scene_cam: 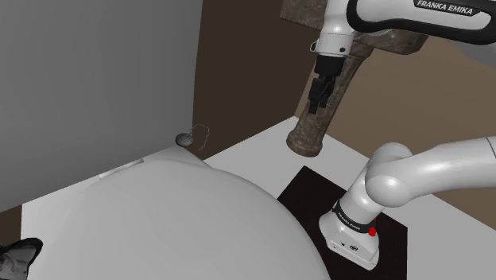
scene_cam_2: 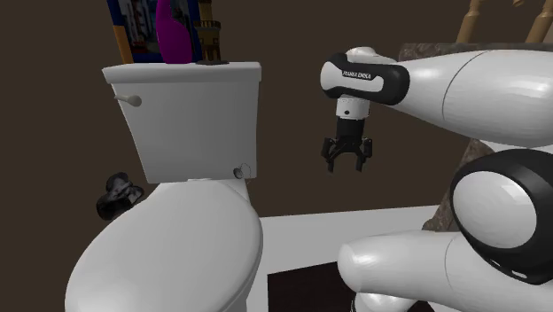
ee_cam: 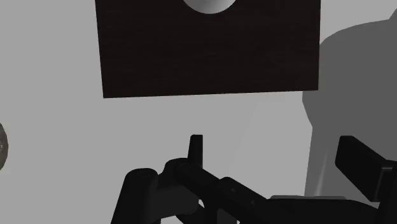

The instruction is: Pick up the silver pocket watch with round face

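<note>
- The watch (scene_cam: pixel 184 138), small, round and grey, lies on the toilet's (scene_cam: pixel 183 215) rear ledge, right at the lower corner of the tank (scene_cam: pixel 95 79).
- A thin chain (scene_cam: pixel 203 132) loops from the watch toward the brown wall behind it.
- In the second exterior view the watch (scene_cam_2: pixel 238 169) sits at the tank's (scene_cam_2: pixel 190 124) lower right corner, just above the back edge of the closed lid (scene_cam_2: pixel 177 239).
- The claw (scene_cam: pixel 318 105) hangs in the air, pointing down, well apart from the watch and off to the side of the toilet.
- Its fingers are released and spread apart, with nothing between them; the second exterior view shows the claw (scene_cam_2: pixel 347 165) level with the lower part of the tank.
- In the wrist view the claw (ee_cam: pixel 275 143) looks down on pale floor (ee_cam: pixel 63 159) and the dark square top of the stand (ee_cam: pixel 210 57).
- Behind the claw in the shoulder view stands a mottled brown post (scene_cam: pixel 330 119), leaning, its foot on the floor.
- On the tank's top rest a purple thing (scene_cam_2: pixel 174 31) and some other items against the back wall.
- A flush handle (scene_cam_2: pixel 131 100) sticks out near the tank's upper left corner in the second exterior view.
- A black object (scene_cam_2: pixel 118 195) lies beside the toilet's far side, low down.
</note>
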{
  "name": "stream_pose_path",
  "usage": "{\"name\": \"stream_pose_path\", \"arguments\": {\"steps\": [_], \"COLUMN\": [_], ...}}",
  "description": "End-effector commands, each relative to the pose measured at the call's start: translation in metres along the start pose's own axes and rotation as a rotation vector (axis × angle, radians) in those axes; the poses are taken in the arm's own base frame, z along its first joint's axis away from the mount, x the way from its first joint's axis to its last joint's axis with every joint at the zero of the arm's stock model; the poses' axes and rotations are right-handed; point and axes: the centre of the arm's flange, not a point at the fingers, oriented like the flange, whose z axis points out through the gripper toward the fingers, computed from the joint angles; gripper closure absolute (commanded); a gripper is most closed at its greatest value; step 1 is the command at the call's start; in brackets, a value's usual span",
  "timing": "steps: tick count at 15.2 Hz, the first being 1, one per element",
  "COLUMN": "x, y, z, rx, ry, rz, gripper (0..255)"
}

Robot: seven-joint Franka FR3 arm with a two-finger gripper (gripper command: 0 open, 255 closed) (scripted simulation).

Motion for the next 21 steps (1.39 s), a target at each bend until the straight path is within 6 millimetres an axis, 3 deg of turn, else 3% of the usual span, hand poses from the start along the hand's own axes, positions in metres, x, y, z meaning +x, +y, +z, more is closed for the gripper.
{"name": "stream_pose_path", "arguments": {"steps": [1,21], "x": [0.000,0.129], "y": [0.000,-0.201], "z": [0.000,0.037], "rx": [0.000,0.109], "ry": [0.000,0.101], "rz": [0.000,0.176], "gripper": [0,0]}}
